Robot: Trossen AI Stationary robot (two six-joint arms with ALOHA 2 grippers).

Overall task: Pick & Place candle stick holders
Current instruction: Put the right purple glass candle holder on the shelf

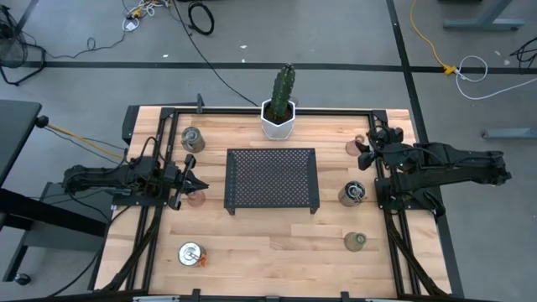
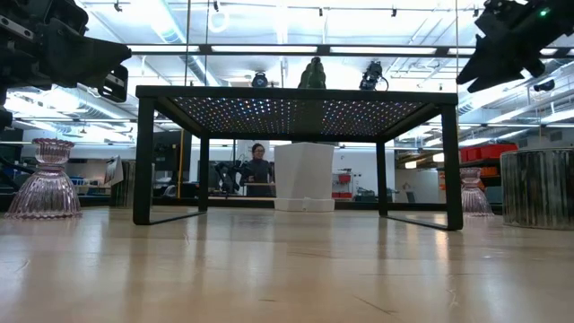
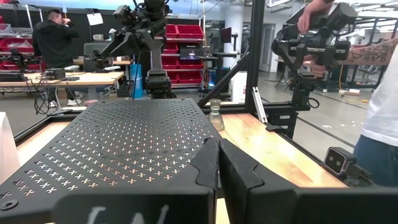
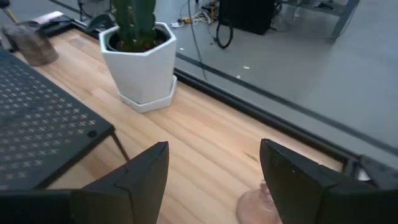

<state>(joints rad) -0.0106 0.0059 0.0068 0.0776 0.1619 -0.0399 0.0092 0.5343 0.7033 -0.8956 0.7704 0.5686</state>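
Writing on left hand (image 3: 217, 163), perhaps illegible.

- tray (image 1: 272, 178): black mesh, perforated cross pattern
- pot (image 1: 278, 120): white, hexagonal; cactus (image 1: 284, 86) dark green
- table (image 1: 277, 239): light wood planks, black frame
- holders: shiny silver (image 1: 191, 252), silver (image 1: 192, 139), silver (image 1: 351, 194); pinkish glass, ribbed (image 2: 44, 179); greenish (image 1: 355, 242); pinkish-brown (image 1: 354, 147)
- arms: dark/black
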